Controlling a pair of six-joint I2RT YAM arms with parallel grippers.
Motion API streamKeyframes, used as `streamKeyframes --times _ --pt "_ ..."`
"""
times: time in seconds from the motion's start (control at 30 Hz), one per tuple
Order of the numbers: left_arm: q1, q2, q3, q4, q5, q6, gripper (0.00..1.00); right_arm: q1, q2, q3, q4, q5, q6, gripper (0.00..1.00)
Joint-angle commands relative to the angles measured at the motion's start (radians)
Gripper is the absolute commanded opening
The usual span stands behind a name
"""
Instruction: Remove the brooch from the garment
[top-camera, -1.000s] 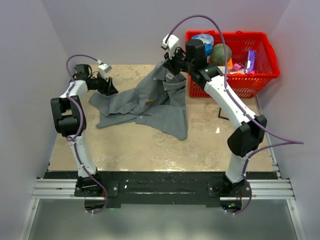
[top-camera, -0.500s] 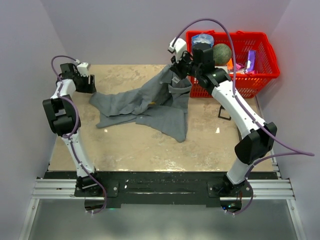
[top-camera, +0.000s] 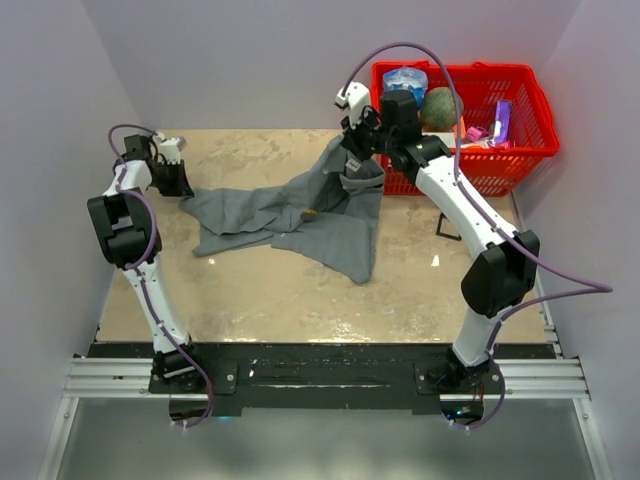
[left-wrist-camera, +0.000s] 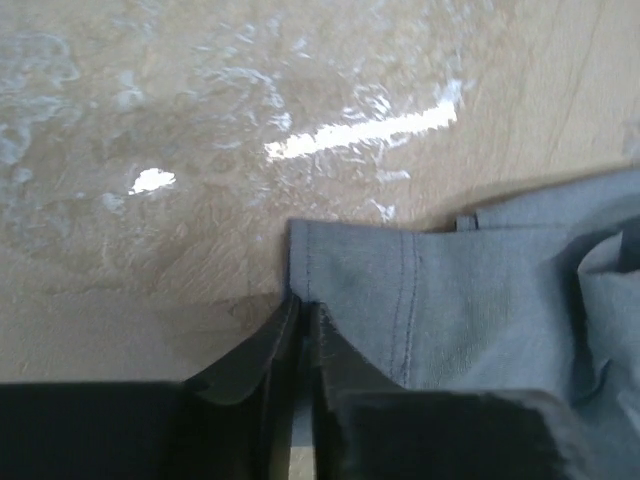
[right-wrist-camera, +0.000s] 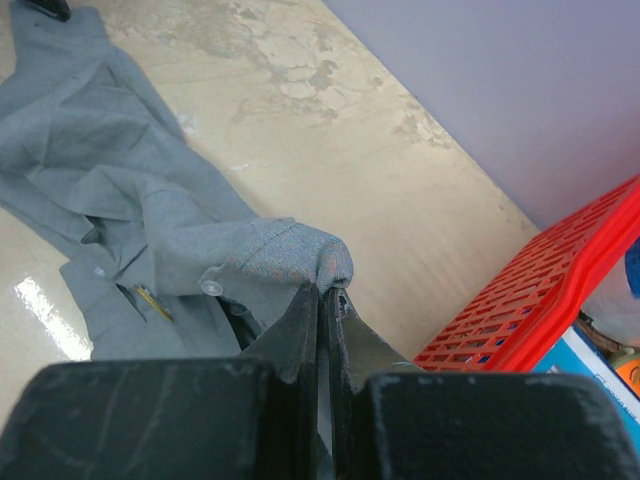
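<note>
The grey garment (top-camera: 270, 215) lies spread across the tan table, its right part pulled up into a peak. My right gripper (top-camera: 352, 155) holds that peak. In the right wrist view my right gripper (right-wrist-camera: 328, 290) is shut on a rounded fold of the garment (right-wrist-camera: 100, 180), next to a pale button (right-wrist-camera: 211, 287). The brooch (top-camera: 311, 212) shows as a small gold spot near the shirt's middle, and the brooch (right-wrist-camera: 152, 302) appears edge-on as a thin gold line below the fold. My left gripper (top-camera: 183, 190) is at the shirt's far left corner. There my left gripper (left-wrist-camera: 301, 303) is shut on the garment's (left-wrist-camera: 480, 300) hemmed edge.
A red basket (top-camera: 470, 170) full of assorted items stands at the back right, just behind my right gripper, and the red basket (right-wrist-camera: 540, 300) fills the right of that wrist view. A small dark object (top-camera: 447, 228) lies on the table right of the shirt. Walls close in on both sides.
My left gripper was open and apart from the shirt; it swung to the shirt's left corner and shut on it. My right gripper kept its hold and came down slightly.
</note>
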Motion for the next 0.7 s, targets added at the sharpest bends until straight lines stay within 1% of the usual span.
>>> streamKeyframes --times 0.0,0.1,0.17,0.27,0.3,0.4,0.5,0.67 --pt "0.006 0.001 0.061 -0.078 0.095 0.041 0.00 -0.006 0.033 0.055 0.061 -0.008 0.025 0.00" --pt "0.013 -0.038 0.095 -0.091 0.124 0.043 0.00 -0.017 0.063 0.092 0.070 -0.004 0.046 0.00" --pt "0.019 -0.098 0.121 -0.081 0.151 0.024 0.00 -0.031 0.094 0.129 0.077 0.001 0.060 0.00" --pt "0.034 -0.221 0.130 0.008 0.188 -0.037 0.00 -0.038 0.125 0.190 0.105 0.012 0.069 0.00" --pt "0.039 -0.288 0.127 0.075 0.193 -0.054 0.00 -0.042 0.132 0.209 0.119 0.021 0.074 0.00" --pt "0.045 -0.397 0.127 0.196 0.187 -0.099 0.00 -0.045 0.158 0.293 0.146 0.048 0.075 0.00" --pt "0.052 -0.474 0.132 0.278 0.164 -0.128 0.00 -0.046 0.163 0.333 0.182 0.073 0.072 0.00" --pt "0.082 -0.543 0.167 0.358 0.132 -0.168 0.00 -0.048 0.146 0.354 0.219 0.070 0.060 0.00"
